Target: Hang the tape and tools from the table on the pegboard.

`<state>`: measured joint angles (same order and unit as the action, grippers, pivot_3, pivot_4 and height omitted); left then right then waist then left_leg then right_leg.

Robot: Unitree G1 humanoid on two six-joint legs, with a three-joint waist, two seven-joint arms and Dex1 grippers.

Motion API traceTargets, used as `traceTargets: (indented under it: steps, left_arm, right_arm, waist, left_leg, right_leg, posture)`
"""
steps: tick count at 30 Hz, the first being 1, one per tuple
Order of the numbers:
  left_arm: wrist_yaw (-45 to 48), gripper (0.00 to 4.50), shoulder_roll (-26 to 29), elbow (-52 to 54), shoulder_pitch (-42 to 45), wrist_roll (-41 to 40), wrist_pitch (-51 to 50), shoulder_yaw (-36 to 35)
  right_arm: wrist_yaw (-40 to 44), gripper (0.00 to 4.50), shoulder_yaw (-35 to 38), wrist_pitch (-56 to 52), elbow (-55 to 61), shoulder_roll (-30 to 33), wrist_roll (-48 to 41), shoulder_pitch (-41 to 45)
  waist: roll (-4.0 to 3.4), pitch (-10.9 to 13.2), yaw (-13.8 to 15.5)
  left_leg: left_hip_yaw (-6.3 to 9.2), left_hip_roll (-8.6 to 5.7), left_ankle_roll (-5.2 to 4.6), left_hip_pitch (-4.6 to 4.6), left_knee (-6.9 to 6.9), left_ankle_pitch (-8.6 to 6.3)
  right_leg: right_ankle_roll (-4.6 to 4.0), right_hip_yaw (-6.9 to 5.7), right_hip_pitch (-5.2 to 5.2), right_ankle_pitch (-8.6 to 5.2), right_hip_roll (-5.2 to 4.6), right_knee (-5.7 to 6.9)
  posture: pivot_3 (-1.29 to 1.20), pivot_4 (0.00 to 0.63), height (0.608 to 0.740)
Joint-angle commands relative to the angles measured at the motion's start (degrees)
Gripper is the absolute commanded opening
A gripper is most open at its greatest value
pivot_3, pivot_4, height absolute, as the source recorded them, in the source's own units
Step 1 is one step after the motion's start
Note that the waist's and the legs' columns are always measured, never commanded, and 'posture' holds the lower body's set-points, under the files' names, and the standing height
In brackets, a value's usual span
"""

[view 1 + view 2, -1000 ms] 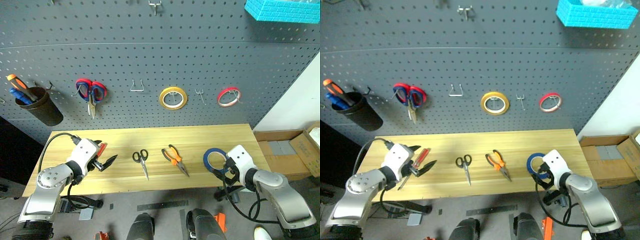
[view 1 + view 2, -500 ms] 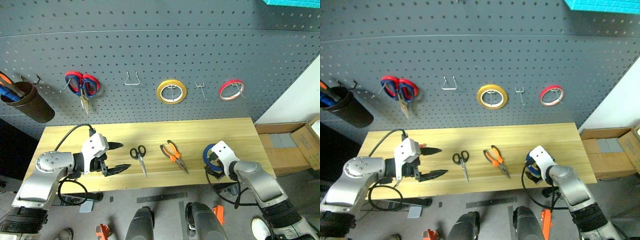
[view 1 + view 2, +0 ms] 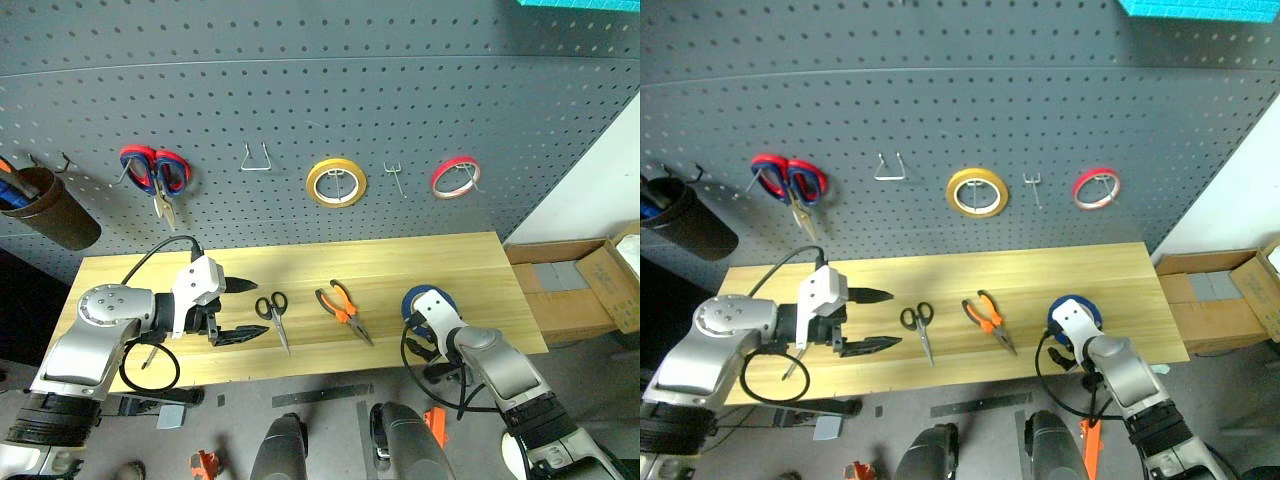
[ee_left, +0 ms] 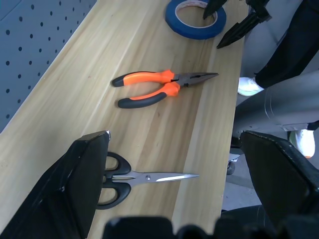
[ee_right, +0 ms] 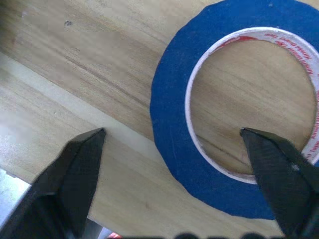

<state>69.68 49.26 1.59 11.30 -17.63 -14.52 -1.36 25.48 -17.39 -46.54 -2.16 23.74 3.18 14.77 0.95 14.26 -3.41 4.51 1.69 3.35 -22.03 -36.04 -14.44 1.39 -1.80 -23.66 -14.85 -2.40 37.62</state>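
Observation:
The blue tape (image 5: 172, 164) lies flat near the right front of the table (image 3: 400, 262). My right gripper (image 5: 172, 130) stands open over it, one finger inside the ring and one outside, neither touching. Black-handled scissors (image 3: 272, 310) and orange-and-black pliers (image 3: 343, 310) lie mid-table. My left gripper (image 3: 258, 307) is open and points at the scissors' handles from the left; its fingers frame the scissors (image 4: 119, 178) in the wrist view. A slim shaft of the screwdriver (image 3: 793, 368) pokes out under my left arm, its handle hidden. The pegboard (image 3: 420, 100) rises behind.
Red-and-blue scissors (image 3: 155, 172), a yellow ring (image 3: 337, 182) and a red ring (image 3: 455, 176) hang on the pegboard. Bare hooks (image 3: 255, 158) (image 3: 396, 178) sit between them. A brown cup (image 3: 45, 205) hangs far left. Cardboard boxes (image 3: 580, 290) stand right of the table.
The camera has tilted down. My right gripper sank onto the blue tape and its fingers narrowed around the band. My left gripper swung right toward the scissors.

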Motion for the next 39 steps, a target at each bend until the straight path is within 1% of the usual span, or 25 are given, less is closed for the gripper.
traceTargets:
  steps: [1,5,8,9,11,14,16,20,24,26,29,31,35,39]
  left_arm:
    - [0.5,4.50,0.4,0.9,0.0,-0.9,-0.8,-0.3]
    - [0.3,4.50,0.3,1.7,-0.5,-1.1,-1.3,-0.5]
    - [-0.1,4.50,0.1,2.4,-0.7,-1.6,-2.2,-0.8]
    - [-0.2,4.50,0.1,2.7,-0.8,-1.8,-2.5,-1.0]
    - [-0.8,4.50,-0.1,3.2,-1.2,-2.3,-3.3,-1.7]
    - [-2.0,4.50,-0.4,3.8,-1.9,-3.1,-4.4,-2.9]
    - [-2.4,4.50,-0.3,4.0,-2.1,-3.3,-4.6,-3.2]
    - [-3.3,4.50,-0.6,4.5,-1.8,-4.3,-5.9,-3.7]
    - [-4.1,4.50,-1.0,4.7,-1.4,-5.4,-7.1,-4.1]
    - [-4.9,4.50,-1.4,4.7,-1.0,-6.0,-7.6,-4.2]
    - [-5.7,4.50,-1.7,4.8,-0.7,-6.4,-8.1,-4.4]
    - [-6.8,4.50,-2.5,4.7,0.0,-7.2,-8.8,-4.9]
    - [-8.3,4.50,-3.5,4.7,0.8,-7.7,-9.8,-5.3]
    - [-9.3,4.50,-4.0,5.3,1.1,-7.8,-9.9,-5.1]
  right_arm:
    - [1.8,3.01,-0.7,-0.7,-1.2,0.2,-0.2,0.2]
    - [3.8,1.65,-1.8,-1.3,-1.6,0.3,-0.2,0.1]
    - [3.3,0.59,-1.7,0.3,-1.6,0.7,0.9,-0.5]
    - [2.6,0.37,-1.5,1.3,-1.1,0.9,1.5,-0.8]
    - [0.5,0.37,-0.5,4.0,1.8,1.9,3.1,-2.0]
    - [-1.9,0.37,0.3,6.8,14.8,4.7,6.3,-6.7]
    - [-3.1,0.37,0.2,7.5,21.7,5.5,8.0,-9.5]
    - [-8.4,0.37,0.9,10.0,32.2,3.7,11.7,-13.1]
    - [-12.9,0.37,-0.5,18.9,37.3,3.0,16.7,-14.5]
    - [-14.8,0.37,-2.5,25.6,38.2,3.6,20.3,-14.4]
    - [-15.5,0.37,-4.0,31.9,37.7,4.0,23.6,-13.5]
    - [-15.6,0.37,-5.9,36.1,35.9,2.9,25.7,-9.8]
    - [-14.8,0.37,-6.3,38.9,29.8,0.0,25.8,-4.6]
    - [-13.3,0.37,-3.6,39.2,21.1,-2.4,22.4,0.5]
  waist:
    - [0.00,0.0,0.0]
    - [0.01,0.0,0.0]
    - [0.03,0.0,0.0]
    - [0.03,0.0,0.0]
    - [0.02,0.0,0.0]
    - [0.02,0.0,0.3]
    - [0.07,0.2,0.1]
    - [0.35,0.4,-0.2]
    - [0.43,0.5,-0.4]
    - [0.50,0.6,-0.4]
    - [0.57,0.6,-0.4]
    - [0.60,0.6,-0.4]
    - [0.68,0.7,-0.8]
    - [0.72,0.7,-0.8]
  left_leg:
    - [-0.01,0.00,0.00,0.01,-0.02,0.00]
    - [-0.01,0.02,0.00,0.08,-0.05,0.00]
    - [-0.01,0.07,0.00,0.11,-0.05,0.01]
    - [-0.01,0.08,0.00,0.11,-0.05,0.00]
    - [-0.01,0.08,0.00,0.11,-0.04,0.00]
    - [-0.10,0.05,0.00,0.00,-0.03,0.00]
    - [-0.25,-0.01,0.00,-0.28,-0.04,0.01]
    - [-0.39,0.04,0.01,-0.23,-0.06,0.01]
    - [-0.52,0.04,0.01,-0.13,-0.05,0.01]
    - [-0.57,0.03,0.01,-0.11,-0.05,0.01]
    - [-0.60,0.03,0.02,-0.11,-0.05,0.01]
    - [-0.63,0.03,0.02,-0.11,-0.05,0.01]
    - [-0.67,0.03,0.02,-0.03,-0.10,0.01]
    - [-0.69,0.03,0.01,-0.03,-0.09,0.01]
  right_leg:
    - [0.00,0.02,-0.01,0.00,0.01,0.04]
    - [-0.02,0.04,-0.01,0.00,0.04,0.15]
    - [-0.03,0.06,-0.01,0.00,0.10,0.18]
    - [-0.03,0.06,-0.01,0.00,0.11,0.19]
    - [-0.03,0.07,-0.01,0.00,0.11,0.19]
    - [-0.03,0.23,-0.17,0.00,0.11,0.22]
    - [-0.02,0.54,-0.52,0.00,0.12,0.33]
    - [-0.01,0.80,-0.59,0.00,0.24,0.38]
    - [-0.01,0.94,-0.59,0.00,0.26,0.41]
    - [0.01,1.01,-0.58,0.01,0.26,0.38]
    - [0.01,1.04,-0.59,0.01,0.26,0.36]
    - [0.01,1.07,-0.59,0.01,0.26,0.36]
    - [0.02,1.11,-0.56,0.03,0.27,0.46]
    - [-0.03,1.14,-0.55,0.06,0.27,0.44]
  posture:
    - [-0.09,0.253,0.740]
    - [-0.09,0.250,0.740]
    - [-0.09,0.249,0.740]
    - [-0.09,0.249,0.740]
    - [-0.09,0.251,0.740]
    - [-0.09,0.256,0.740]
    - [-0.09,0.258,0.740]
    - [-0.10,0.262,0.740]
    - [-0.10,0.264,0.740]
    - [-0.10,0.264,0.740]
    - [-0.10,0.263,0.740]
    - [-0.11,0.263,0.740]
    - [-0.10,0.259,0.740]
    - [-0.10,0.257,0.740]
